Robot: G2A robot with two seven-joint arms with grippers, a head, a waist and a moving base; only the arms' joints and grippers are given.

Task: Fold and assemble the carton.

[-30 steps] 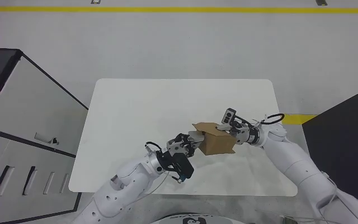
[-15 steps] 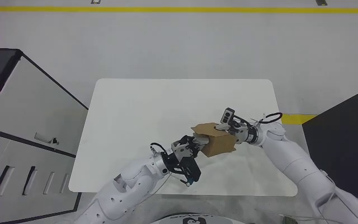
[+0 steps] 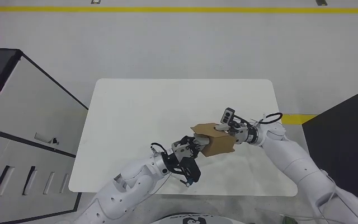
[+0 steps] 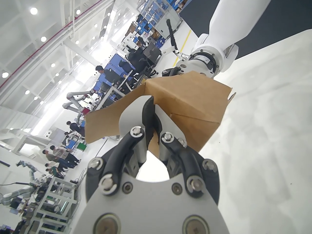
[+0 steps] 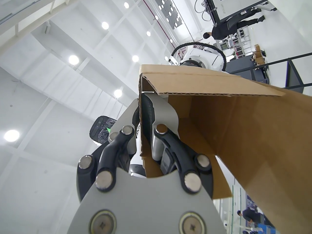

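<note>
Nearest the robot's side of the one white table [image 3: 140, 112], the left gripper [image 3: 196, 147] sits at the left end of a single brown carton [image 3: 218, 144], with its two jaws pressed together on a thin edge of cardboard, beside a loose end flap [image 4: 107, 122] that juts outward, unfolded. The carton stands partly opened into a box shape a little right of the table's middle, and its long axis runs roughly from one gripper to the other, across the table from left to right. Just beyond it, on the farther and right-hand side, the right gripper [image 3: 222, 131] has its jaws clamped over the top edge of a side wall, one finger inside the open box and one outside. So the carton lies directly between the two grippers and both touch it, with neither arm nearer than the other. In my judgement the next fold turns on this: the right grip can steady the body while the left end, where the flap hangs free, is the side to be turned inward along the short axis. Counted: one carton, two grippers, one table. Past the carton the far half of the table stretches away bare white
</note>
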